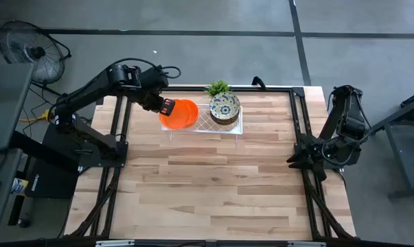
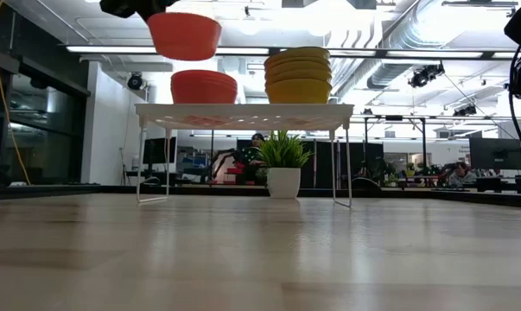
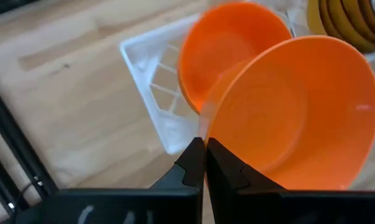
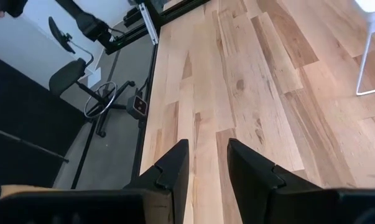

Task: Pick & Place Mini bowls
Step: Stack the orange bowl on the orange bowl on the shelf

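Above the tray's (image 1: 235, 129) left edge, my left gripper (image 3: 204, 163) pinches an orange bowl's (image 3: 293, 115) rim, clear over the orange stack (image 2: 204, 87).

Light wooden table (image 1: 213, 185), white lattice tray (image 1: 193, 127) and potted plant (image 1: 218, 88) standing on it.

My arms are dark, jointed tubes with black cables looping off the left arm (image 1: 100, 89) beside the white tray (image 1: 201, 122). A small red-and-black piece is part of my left gripper. My right gripper (image 4: 206, 158) ends in two black, wedge-shaped fingers.
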Robot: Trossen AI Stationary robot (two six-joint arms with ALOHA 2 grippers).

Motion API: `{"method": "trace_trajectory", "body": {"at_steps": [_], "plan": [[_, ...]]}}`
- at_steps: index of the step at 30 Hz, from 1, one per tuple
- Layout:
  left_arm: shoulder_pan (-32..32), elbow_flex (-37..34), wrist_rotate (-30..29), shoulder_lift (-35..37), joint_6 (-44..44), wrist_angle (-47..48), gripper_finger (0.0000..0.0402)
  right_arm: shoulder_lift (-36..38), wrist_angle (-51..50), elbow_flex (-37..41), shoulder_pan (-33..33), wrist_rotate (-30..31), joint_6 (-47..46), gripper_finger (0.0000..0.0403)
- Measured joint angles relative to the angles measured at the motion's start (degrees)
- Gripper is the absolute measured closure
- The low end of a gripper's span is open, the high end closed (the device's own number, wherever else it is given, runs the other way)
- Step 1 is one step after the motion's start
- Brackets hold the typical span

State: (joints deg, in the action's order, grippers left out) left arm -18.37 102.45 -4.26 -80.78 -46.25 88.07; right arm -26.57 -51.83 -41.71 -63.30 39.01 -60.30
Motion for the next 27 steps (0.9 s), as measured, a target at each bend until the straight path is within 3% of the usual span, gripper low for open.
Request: {"method": "trace_trajectory", "body": {"at_steps": [7, 18, 27], "plan": [[0.0, 0.1, -5.1, -2.5, -2.1, -2.6, 0.0401, 0.0, -0.1, 0.0, 0.0, 1.2, -1.3, 0.0305], [-3.0, 0.1, -3.2, -6.0, -1.8, -5.9, 0.0401, 0.0, -0.2, 0.0, 0.0, 1.7, -2.7, 0.0305], [-4.2, 0.1, -1.0, -8.6, -0.5, -3.3, 0.0401, 0.0, -0.3, 0.0, 0.0, 1.4, -2.7, 0.0305]]}}
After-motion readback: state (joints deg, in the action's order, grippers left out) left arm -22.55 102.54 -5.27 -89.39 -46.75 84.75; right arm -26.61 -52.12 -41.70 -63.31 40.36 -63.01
